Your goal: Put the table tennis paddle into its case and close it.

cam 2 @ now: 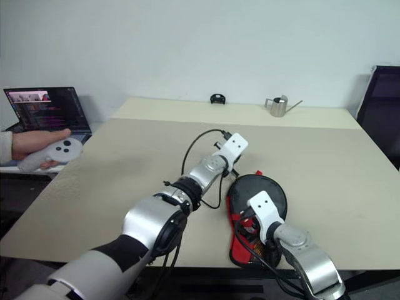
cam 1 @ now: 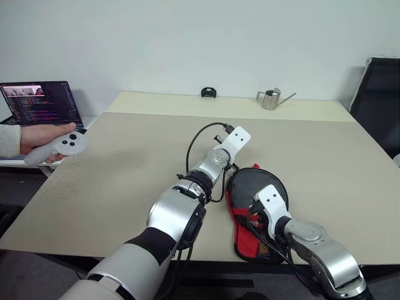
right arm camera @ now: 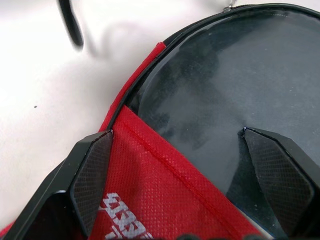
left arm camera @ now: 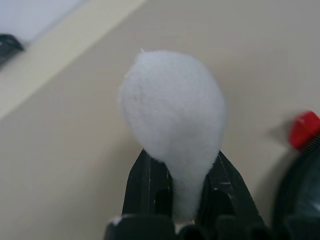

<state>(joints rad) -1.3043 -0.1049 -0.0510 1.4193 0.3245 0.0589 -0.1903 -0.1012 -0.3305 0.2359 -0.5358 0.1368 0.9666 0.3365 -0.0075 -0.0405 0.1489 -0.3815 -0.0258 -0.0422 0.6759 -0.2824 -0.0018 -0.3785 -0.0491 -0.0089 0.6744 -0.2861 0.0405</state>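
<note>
Case [cam 1: 253, 240]: black fabric with a red panel, lying lower centre-right of the left eye frame, near the table's front edge; white lettering on the red panel at the bottom of the right wrist frame; rim zip still open.
Table tennis paddle [cam 1: 256, 187]: not in view; the case's round black cover at the far end, red panel across the near part; handle hidden.
Left gripper [left arm camera: 181, 192]: at frame centre in the left eye frame, just beside the case's far left rim; fingers [left arm camera: 147, 187] pinched tight on a white fluffy tuft [left arm camera: 172, 125], identity unclear; small red piece [left arm camera: 304, 129] at the right edge of the left wrist frame, beside the case's dark rim.
Right gripper [right arm camera: 192, 172]: lower right of the left eye frame, over the near half of the case; fingers [right arm camera: 90, 175] spread wide, one above the red panel, the other above the black cover; nothing between them; contact with the fabric not clear.
Table [cam 1: 125, 162]: beige top, filling the middle of the frame.
Metal watering can [cam 1: 271, 98]: upper right of centre, on the table's far strip.
Small black object [cam 1: 209, 93]: upper centre, same strip.
Laptop [cam 1: 40, 103]: upper left, screen lit.
Person's hand [cam 1: 40, 136]: left edge, holding a pale grey controller [cam 1: 62, 147].
</note>
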